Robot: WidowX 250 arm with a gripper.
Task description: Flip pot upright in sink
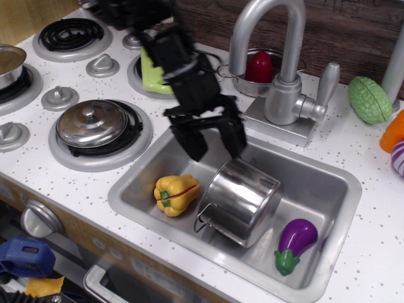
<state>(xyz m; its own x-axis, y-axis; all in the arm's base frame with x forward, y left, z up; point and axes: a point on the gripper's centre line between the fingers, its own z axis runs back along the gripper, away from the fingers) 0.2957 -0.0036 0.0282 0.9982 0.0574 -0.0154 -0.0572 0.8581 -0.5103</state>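
Observation:
The shiny steel pot (pixel 240 201) lies on its side in the middle of the sink (pixel 328 183), its flat bottom facing right, a wire loop handle at its lower left. My black gripper (pixel 213 140) hangs open and empty just above the pot's upper left edge, over the sink's back left part. Its right finger is close to the pot's rim; I cannot tell if it touches.
A yellow pepper (pixel 176 194) lies left of the pot, a purple eggplant (pixel 294 243) to its right. The faucet (pixel 278 63) stands behind the sink, with a small steel pot holding a red item (pixel 259 68) behind it. A lidded pot (pixel 92 123) sits on the left burner.

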